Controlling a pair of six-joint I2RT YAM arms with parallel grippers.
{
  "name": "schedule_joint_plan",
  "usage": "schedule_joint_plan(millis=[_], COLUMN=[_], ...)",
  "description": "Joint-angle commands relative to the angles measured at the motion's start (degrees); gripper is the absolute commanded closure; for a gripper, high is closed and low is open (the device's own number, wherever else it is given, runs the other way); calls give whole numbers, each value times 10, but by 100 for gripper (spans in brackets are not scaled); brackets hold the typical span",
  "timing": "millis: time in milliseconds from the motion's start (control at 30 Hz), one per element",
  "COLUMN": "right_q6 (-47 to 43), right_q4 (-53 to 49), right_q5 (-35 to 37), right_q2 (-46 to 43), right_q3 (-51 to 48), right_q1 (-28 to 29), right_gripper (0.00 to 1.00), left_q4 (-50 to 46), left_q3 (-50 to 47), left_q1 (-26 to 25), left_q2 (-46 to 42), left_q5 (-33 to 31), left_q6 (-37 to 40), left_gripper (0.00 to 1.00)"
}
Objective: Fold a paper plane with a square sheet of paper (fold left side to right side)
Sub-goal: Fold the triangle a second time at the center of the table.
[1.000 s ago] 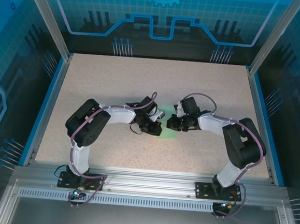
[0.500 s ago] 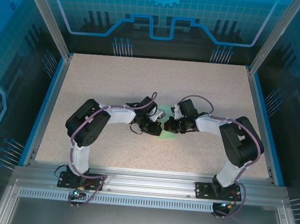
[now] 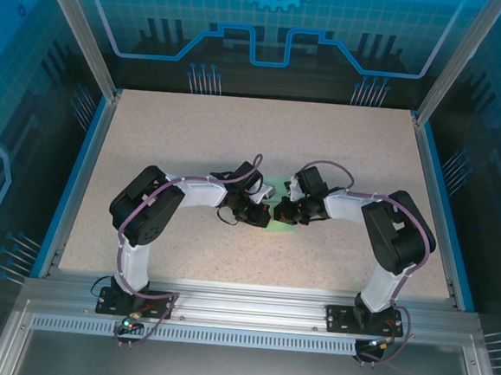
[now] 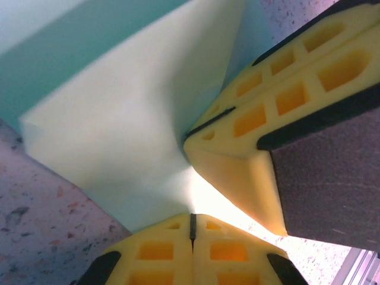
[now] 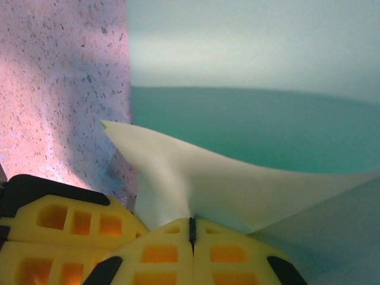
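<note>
Mint-green paper (image 3: 272,227), pinched from both sides at mid-table.

From above, my left gripper (image 3: 264,213) and right gripper (image 3: 280,213) meet tip to tip over the paper on the speckled table (image 3: 194,131), the left coming in from 9 o'clock and the right from 3. On my left wrist camera, my yellow fingers (image 4: 160,252) are pressed together at 6 o'clock, with the paper's raised fold running into their seam. The right gripper sits at 3 o'clock. On my right wrist camera, my fingers are closed at 6 o'clock on a lifted flap.
</note>
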Motion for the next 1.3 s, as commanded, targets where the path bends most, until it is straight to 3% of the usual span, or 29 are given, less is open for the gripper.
schedule_joint_plan(millis=[0, 1267], right_q6=[-16, -87], right_q4=[-28, -114], right_q5=[23, 21], right_q2=[15, 66], right_q3=[20, 107], right_q1=[-1, -126], right_gripper=[100, 100], left_q4=[-42, -47], left_q3=[-4, -6], left_q1=[-9, -9], left_q2=[17, 24], left_q5=[-28, -32], left_q6=[21, 24], left_gripper=[100, 100])
